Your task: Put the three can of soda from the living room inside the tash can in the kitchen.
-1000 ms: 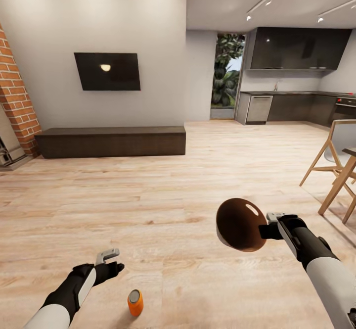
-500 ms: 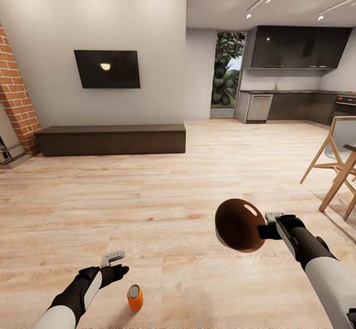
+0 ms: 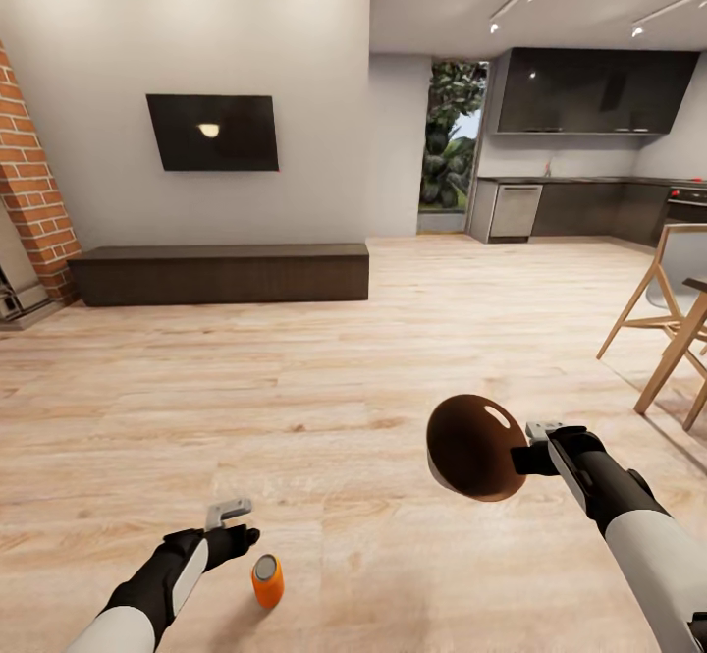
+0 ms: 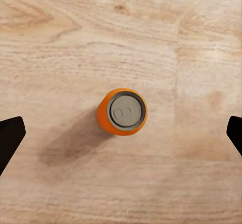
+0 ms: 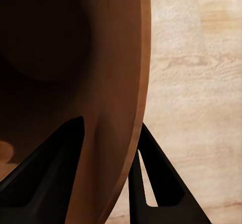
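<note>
One orange can of soda [image 3: 267, 580] stands upright on the light wood floor of the living room. My left gripper [image 3: 238, 527] hovers just beside and above it. In the left wrist view the can [image 4: 122, 111] sits midway between the widely spread black fingertips [image 4: 10, 139], so the left gripper [image 4: 122, 135] is open. My right gripper [image 3: 525, 457] is shut on the rim of the tash can [image 3: 476, 445], held in the air with its copper-brown inside facing me. In the right wrist view the fingers [image 5: 50, 176] pinch the bin wall [image 5: 60, 57].
A long dark bench [image 3: 221, 275] runs under the black TV [image 3: 212, 133], with the brick chimney [image 3: 34, 191] at left. Wooden chairs and a table [image 3: 668, 324] stand at right. The kitchen cabinets [image 3: 589, 93] lie beyond open wood floor.
My left gripper has edged right, closer to the orange can. The head view has shifted slightly. The right arm holds the bin as before.
</note>
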